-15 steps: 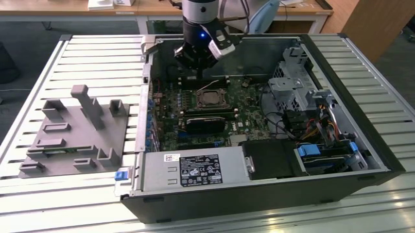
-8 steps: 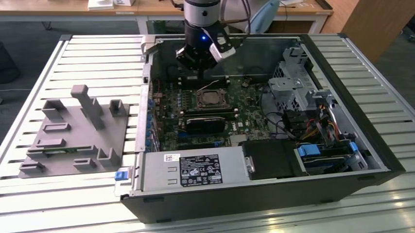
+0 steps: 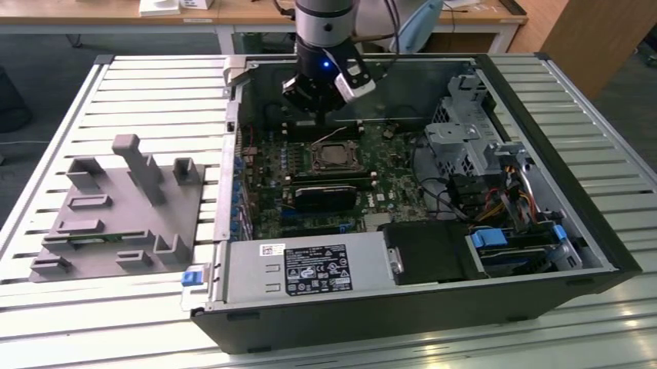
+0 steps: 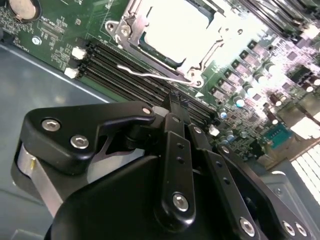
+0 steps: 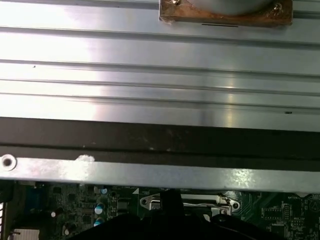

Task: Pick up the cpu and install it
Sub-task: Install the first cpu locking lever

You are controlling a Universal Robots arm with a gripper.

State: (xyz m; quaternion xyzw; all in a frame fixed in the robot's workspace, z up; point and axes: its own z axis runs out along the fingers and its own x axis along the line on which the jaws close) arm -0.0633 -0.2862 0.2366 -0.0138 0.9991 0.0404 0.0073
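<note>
the gripper [image 3: 320, 115] hangs inside the open computer case [image 3: 575, 154], just above the motherboard [image 3: 390, 181] at the far side of the cpu socket [image 3: 334, 156]; in the second wrist view its fingers [image 4: 175, 107] look drawn narrow together with nothing seen between them. the cpu [image 4: 175, 27] lies flat in the socket, its shiny top glaring bright, the metal frame and wire lever [image 4: 150, 75] around it. memory slots [image 4: 130, 65] run beside the socket. on the exterior view's left a gray fixture block [image 3: 118, 211] rests on the slatted table [image 3: 61, 307].
</note>
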